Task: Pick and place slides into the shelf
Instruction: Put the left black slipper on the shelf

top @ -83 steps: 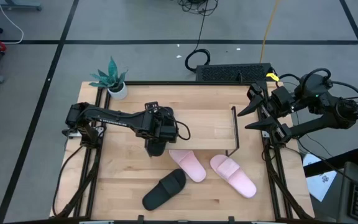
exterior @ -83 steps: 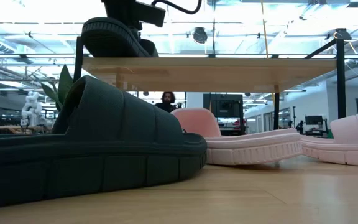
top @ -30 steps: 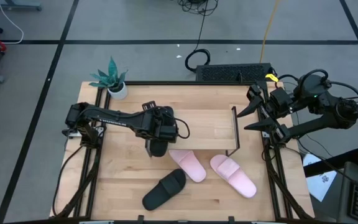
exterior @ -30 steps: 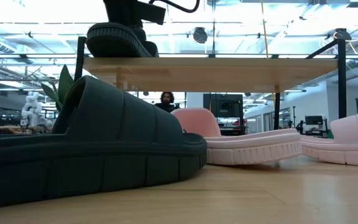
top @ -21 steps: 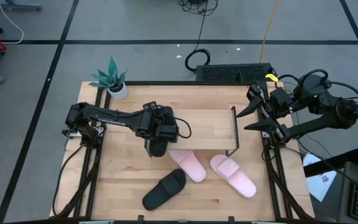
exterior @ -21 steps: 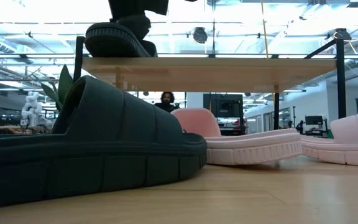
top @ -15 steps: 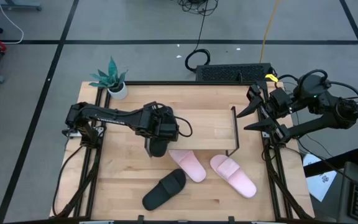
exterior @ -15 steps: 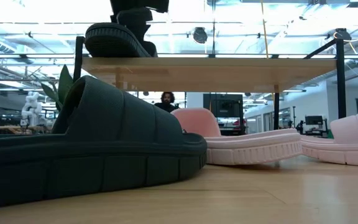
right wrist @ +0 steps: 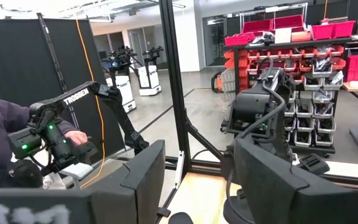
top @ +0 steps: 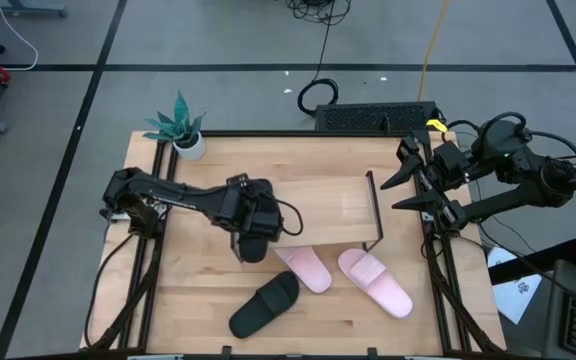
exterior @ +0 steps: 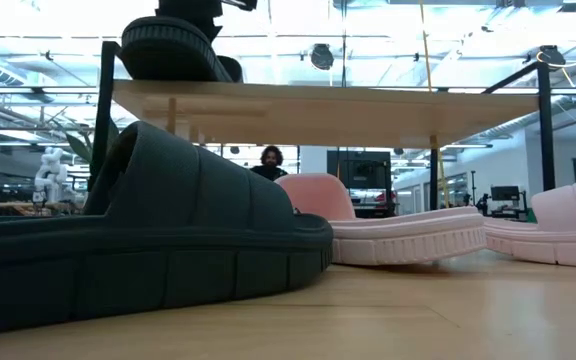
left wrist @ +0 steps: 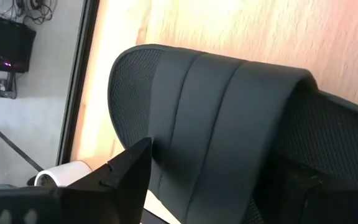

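My left gripper point(top: 246, 228) is part open around a black slide point(top: 253, 247), which lies on the left end of the shelf point(top: 328, 205). In the low view this slide point(exterior: 173, 45) sits on the shelf board point(exterior: 328, 100), which slopes up toward that end. A second black slide point(top: 265, 304) and two pink slides point(top: 302, 265) point(top: 375, 282) lie soles down on the table in front of the shelf. My right gripper point(top: 408, 187) hangs open and raised at the table's right edge, with nothing between its fingers point(right wrist: 145, 177). My left gripper is around the black slide at its wide strap point(left wrist: 229, 112), with one finger point(left wrist: 120, 177) on each side of the slide. The fingers come slanting down from the table's left. The slide's sole point(exterior: 168, 70) rests on the left end of the shelf board.
A potted plant point(top: 181, 125) stands at the far left corner. A dark box point(top: 378, 116) lies beyond the far edge. A person's sleeve and hand point(right wrist: 5, 137) show past the right arm. Bare tabletop point(top: 198, 290) lies at the near left.
My left gripper has gone toward the table's near edge and a little up, and has opened partway around the black slide. The shelf has shifted slightly left. Its left end now stands higher, so the board tilts.
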Available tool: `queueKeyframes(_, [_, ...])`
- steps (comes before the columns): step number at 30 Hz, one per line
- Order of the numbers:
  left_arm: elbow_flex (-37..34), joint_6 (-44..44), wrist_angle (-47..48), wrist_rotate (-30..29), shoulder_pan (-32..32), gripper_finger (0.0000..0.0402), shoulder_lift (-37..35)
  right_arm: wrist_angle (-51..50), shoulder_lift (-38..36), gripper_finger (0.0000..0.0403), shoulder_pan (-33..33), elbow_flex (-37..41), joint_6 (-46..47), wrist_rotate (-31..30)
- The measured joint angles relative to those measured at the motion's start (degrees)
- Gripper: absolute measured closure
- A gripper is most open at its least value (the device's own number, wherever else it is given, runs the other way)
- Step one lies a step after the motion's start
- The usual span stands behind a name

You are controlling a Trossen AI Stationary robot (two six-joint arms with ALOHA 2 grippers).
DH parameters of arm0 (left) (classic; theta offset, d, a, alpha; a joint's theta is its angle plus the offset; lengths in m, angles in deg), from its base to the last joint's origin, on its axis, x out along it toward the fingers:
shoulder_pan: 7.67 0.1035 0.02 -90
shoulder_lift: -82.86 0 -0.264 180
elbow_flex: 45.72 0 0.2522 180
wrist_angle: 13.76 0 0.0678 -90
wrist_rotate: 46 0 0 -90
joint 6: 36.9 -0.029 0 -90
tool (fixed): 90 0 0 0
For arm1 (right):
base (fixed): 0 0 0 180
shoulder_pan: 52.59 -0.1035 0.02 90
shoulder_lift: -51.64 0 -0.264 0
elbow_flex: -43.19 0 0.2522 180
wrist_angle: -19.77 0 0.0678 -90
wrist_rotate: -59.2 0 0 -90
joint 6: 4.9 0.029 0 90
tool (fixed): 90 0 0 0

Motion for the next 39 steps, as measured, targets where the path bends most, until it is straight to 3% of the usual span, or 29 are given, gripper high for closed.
queueKeyframes(10, [0.46, 1.24, -0.2, -1.11, -0.14, 0.0163, 0.0, 0.04, -0.02, 0.022, -0.01, 0.0, 0.0, 0.01])
queueKeyframes(19, [5.92, 0.84, -0.36, -1.98, -0.14, 0.0163, -0.02, 0.02, -0.01, 0.022, -0.02, 0.0, 0.0, 0.01])
queueKeyframes(31, [10.45, 3.41, 6.81, -1.27, -1.82, 0.0162, -0.08, 0.02, -0.01, 0.022, 0.0, 0.0, 0.0, 0.12])
queueKeyframes(39, [10.76, 6.18, 6.44, 1.67, -4.22, 0.0163, -0.9, 0.02, -0.01, 0.022, 0.0, 0.0, -0.16, 0.12])
